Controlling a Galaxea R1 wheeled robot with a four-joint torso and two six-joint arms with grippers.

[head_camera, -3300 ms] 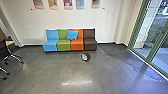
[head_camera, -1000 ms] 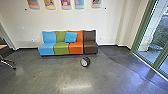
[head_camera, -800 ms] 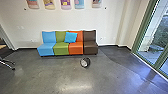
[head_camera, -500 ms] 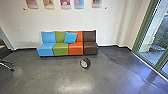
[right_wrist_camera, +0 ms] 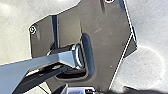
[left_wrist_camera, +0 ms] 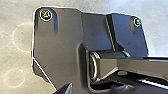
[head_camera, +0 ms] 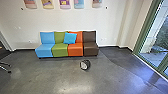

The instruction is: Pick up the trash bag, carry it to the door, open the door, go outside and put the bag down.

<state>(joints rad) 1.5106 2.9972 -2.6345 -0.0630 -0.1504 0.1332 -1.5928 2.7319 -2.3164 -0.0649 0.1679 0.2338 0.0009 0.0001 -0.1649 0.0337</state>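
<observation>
Facing the four-coloured sofa (head_camera: 91,50) across a grey floor (head_camera: 50,77). Seeing what looks like the trash bag (head_camera: 85,65), dark with a pale patch, on the floor in front of the sofa, near the join of orange and brown. Also seeing a blue cushion (head_camera: 70,38) against the sofa's back, a row of posters (head_camera: 65,3) on the wall above it, chair legs (head_camera: 5,67) to its left, and green-framed glass (head_camera: 146,27) to its right. Not managing to tell whether the left gripper (left_wrist_camera: 65,89) or right gripper (right_wrist_camera: 60,89) is open or closed.
</observation>
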